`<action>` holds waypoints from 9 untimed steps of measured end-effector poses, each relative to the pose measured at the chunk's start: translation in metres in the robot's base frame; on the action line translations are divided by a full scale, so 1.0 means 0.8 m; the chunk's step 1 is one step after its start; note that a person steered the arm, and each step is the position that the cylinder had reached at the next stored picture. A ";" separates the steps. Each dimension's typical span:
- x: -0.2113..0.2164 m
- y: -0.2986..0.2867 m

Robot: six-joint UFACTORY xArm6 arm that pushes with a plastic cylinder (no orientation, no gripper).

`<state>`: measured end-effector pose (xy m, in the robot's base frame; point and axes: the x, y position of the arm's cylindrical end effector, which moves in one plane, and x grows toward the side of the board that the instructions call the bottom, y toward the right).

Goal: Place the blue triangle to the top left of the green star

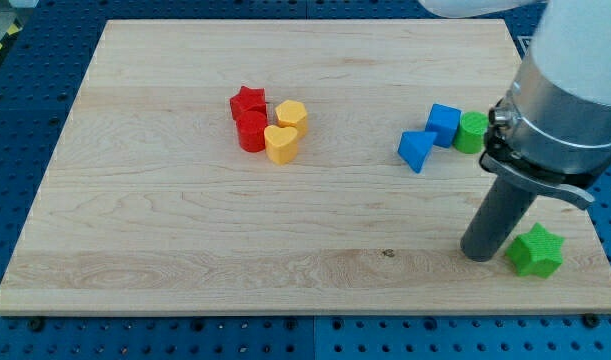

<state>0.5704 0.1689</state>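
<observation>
The blue triangle (416, 150) lies on the wooden board at the view's right of centre. The green star (536, 251) sits near the board's bottom right corner. My tip (479, 252) rests on the board just left of the green star, a small gap apart, and below and right of the blue triangle. The rod rises up to the arm at the view's right.
A blue cube (444, 124) and a green cylinder (472, 132) sit just right of the blue triangle. A red star (248, 101), a red cylinder (252, 132), a yellow hexagon (292, 117) and a yellow heart (281, 144) cluster left of centre. The board's right edge (585, 200) is close.
</observation>
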 end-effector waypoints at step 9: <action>-0.146 -0.135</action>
<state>0.4538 0.0612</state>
